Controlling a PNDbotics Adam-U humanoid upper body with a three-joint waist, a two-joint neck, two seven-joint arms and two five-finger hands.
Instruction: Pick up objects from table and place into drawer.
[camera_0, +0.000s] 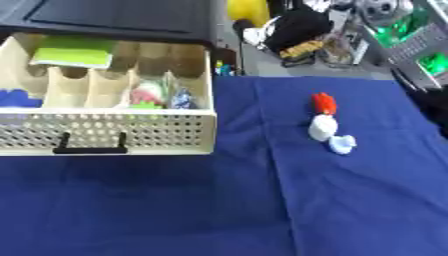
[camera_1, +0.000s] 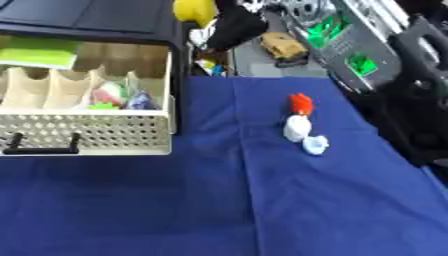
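**Open drawer and three small objects on the bench**

Left: cream drawer pulled open at the bench's left edge, dividers holding a green card and mixed small items. Right of centre: a red object, white object and pale blue object in a touching row. Only the right hand is visible, at the top; both hands are raised and partly open.

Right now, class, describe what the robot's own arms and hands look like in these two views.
Only the right hand shows, black and white, at the top. A bulky black shape at the right edge of the right eye view is probably the right arm; silver joints and green markings can be made out beside it.
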